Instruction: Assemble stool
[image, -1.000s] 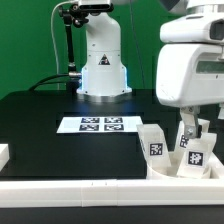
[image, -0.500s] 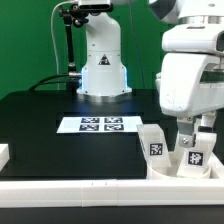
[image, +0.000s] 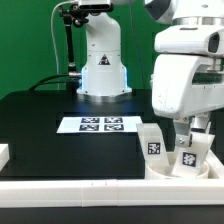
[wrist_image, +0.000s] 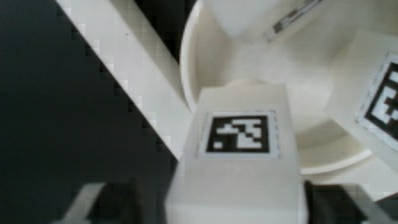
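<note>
End effector (image: 190, 140) closing on tagged leg (image: 191, 153) (second leg (image: 153, 140) beside).

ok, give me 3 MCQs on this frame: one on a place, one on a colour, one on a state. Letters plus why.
1. Where does the marker board lie?
A. on the black table, in front of the robot base
B. on top of the legs
C. leaning on the green wall

2. What colour is the leg under the tool?
A. black all over
B. white with a black-and-white tag
C. green

3. How does the tool stand?
A. raised high above the table
B. lying flat on the marker board
C. down at the leg, a finger on either side

Answers:
1 A, the tag sheet lies flat on the black top before the base.
2 B, the wrist view shows a white block with a square tag.
3 C, the fingers straddle the leg at the exterior view's right.
</note>
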